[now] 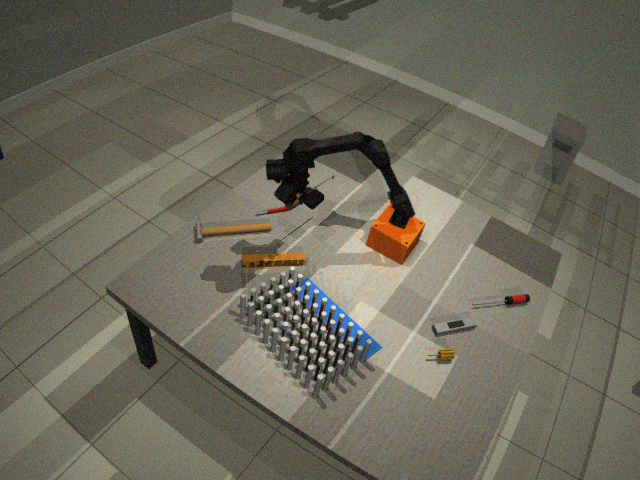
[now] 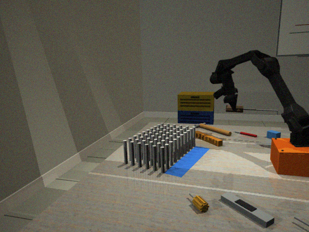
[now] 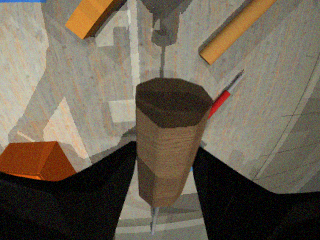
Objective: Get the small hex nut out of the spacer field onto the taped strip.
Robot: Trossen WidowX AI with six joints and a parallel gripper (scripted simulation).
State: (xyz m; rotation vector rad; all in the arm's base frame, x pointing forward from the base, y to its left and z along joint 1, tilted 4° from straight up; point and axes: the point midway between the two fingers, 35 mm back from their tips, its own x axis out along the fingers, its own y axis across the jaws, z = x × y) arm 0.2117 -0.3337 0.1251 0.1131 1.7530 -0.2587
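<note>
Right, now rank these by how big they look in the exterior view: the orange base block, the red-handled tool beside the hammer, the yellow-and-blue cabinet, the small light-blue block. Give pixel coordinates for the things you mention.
1. Orange base block (image 1: 382,242) (image 2: 287,162) (image 3: 25,157)
2. Yellow-and-blue cabinet (image 2: 195,106)
Light-blue block (image 2: 273,134) and red-handled tool (image 1: 277,210) (image 2: 248,134) (image 3: 219,105): too alike to rank.

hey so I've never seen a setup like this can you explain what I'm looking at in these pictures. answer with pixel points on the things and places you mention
It's one black robot arm on an orange base (image 1: 395,241) (image 2: 287,162). One picture looks down from above, one across the table, one from the arm's wrist. Its gripper (image 1: 299,200) (image 2: 231,107) (image 3: 164,150) holds a wooden-handled hooked tool (image 2: 238,108) (image 3: 170,145) above the table. On the table stand metal spacers (image 1: 283,348) (image 2: 162,159) beside blue tape (image 1: 373,348) (image 2: 186,163). Around them lie a hammer (image 1: 235,229) (image 2: 214,129) and other tools. I can't make out the nut.
</note>
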